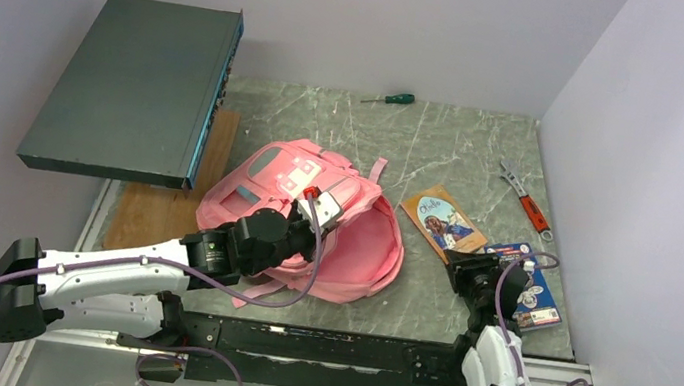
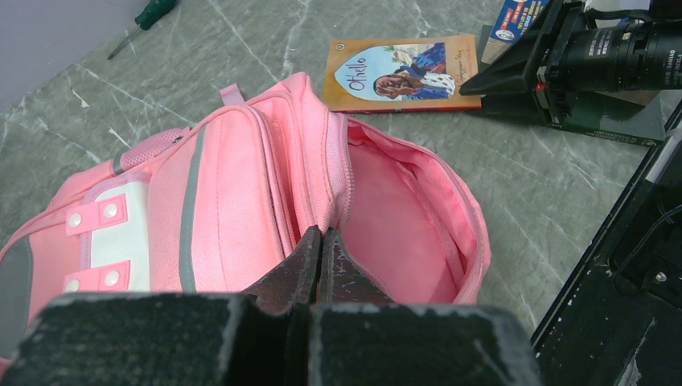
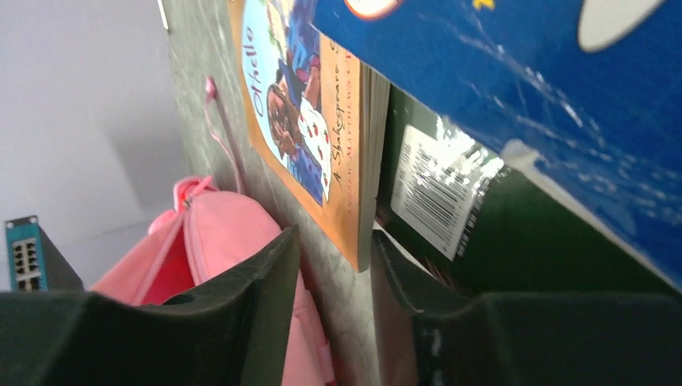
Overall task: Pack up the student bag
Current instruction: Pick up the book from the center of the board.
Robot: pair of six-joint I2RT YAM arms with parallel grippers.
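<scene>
Left wrist view: the left pincer is squeezed shut. Its tips nip the zip edge of the student bag, a large soft pink fabric backpack with grey trim lying on the grey-green marbled desk. The bag's main compartment gapes at 3 o'clock of the tips, showing pink lining. Beyond the bag, a thin orange paperback book titled Othello lies at 12 o'clock and a green-handled screwdriver at 11 o'clock.

Right wrist view: the right pincer stands narrowly parted and holds nothing. A corner of the paperback shows in the gap. At 3 o'clock of the paperback is a dark green book with a barcode label, with a glossy blue box over it. The bag shows at 8 o'clock.

Top view: the bag lies mid-desk, its mouth open toward 4 o'clock. From the bag, the paperback is at 3 o'clock and the screwdriver at 12 o'clock near the far wall. A red-handled wrench is at 2 o'clock and a flat dark metal case at 10 o'clock. The right pincer sits at 5 o'clock of the paperback, just beside the blue box.
</scene>
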